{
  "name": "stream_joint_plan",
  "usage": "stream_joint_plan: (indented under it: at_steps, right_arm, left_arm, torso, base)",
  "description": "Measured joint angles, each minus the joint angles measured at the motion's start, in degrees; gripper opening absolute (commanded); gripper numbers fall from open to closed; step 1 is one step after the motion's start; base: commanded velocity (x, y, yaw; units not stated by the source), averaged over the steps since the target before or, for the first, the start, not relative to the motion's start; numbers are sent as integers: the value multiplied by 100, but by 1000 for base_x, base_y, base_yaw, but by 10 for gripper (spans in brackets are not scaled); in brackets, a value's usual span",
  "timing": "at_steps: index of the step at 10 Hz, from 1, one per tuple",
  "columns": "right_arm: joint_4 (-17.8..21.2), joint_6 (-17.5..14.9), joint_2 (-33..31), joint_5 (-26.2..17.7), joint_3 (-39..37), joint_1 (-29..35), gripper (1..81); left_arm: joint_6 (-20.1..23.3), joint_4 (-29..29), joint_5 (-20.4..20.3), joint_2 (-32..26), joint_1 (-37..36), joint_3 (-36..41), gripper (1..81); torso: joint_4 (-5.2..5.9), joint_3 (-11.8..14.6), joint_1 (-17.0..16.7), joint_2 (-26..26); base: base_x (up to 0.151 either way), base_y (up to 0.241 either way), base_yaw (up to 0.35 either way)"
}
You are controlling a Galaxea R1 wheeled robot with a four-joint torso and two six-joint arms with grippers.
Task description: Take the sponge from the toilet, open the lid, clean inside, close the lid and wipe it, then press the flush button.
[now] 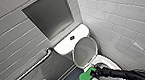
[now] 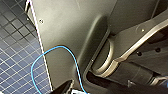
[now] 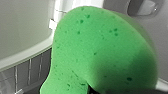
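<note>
Holds green sponge (image 1: 86, 77) w/ R gripper (image 1: 92, 73), jaws pinching one end. Carries it at near-left rim of toilet bowl (image 1: 110, 62), in front of & below raised lid (image 1: 85, 52); touching rim or not, can't tell. Reaches in w/ black R arm from lower right of head view. In R wrist view, sponge (image 3: 100, 50) large & porous, white curved rim and grey tiles beside it. Lid standing open, greyish inner face fwd, leaning back by tank top (image 1: 64, 46). Flush button (image 1: 72, 38) dark, mid tank top, just behind lid's upper edge. Grab bar (image 1: 30, 67) on left wall, recessed niche (image 1: 49, 16) above tank. L gripper (image 2: 64, 88): spread open; hangs beside robot's dark body panel, w/ looping blue cable (image 2: 50, 50) & dark-blue tiled floor (image 2: 15, 50) beyond.
</note>
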Motion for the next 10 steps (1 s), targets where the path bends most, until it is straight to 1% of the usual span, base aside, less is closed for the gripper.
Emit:
stream_joint_plan:
  at_steps: [1,3,5,7,8,10]
  right_arm:
    - [-72,-24,-2,63,0,-61,10]
    - [-89,-133,-110,-5,232,-67,10]
    - [-107,-184,-343,-399,846,-212,10]
    - [-127,-196,-806,-661,1395,-243,10]
    - [-132,-196,-1014,-705,1535,-262,10]
    - [-171,-196,-1215,-625,1653,-369,10]
  left_arm:
    - [0,0,0,0,0,0,811]
    - [0,0,-2,0,0,0,811]
    - [0,0,-2,0,0,0,811]
    - [0,-1,-2,0,0,0,811]
    - [0,0,-2,0,0,0,811]
    - [0,0,-2,0,0,0,811]
  torso:
    - [0,0,0,0]
    - [0,0,0,0]
    - [0,0,0,0]
    - [0,0,0,0]
    - [0,0,0,0]
    - [0,0,0,0]
  base:
    - [0,0,0]
    - [0,0,0]
    - [0,0,0]
    - [0,0,0]
    - [0,0,0]
    - [0,0,0]
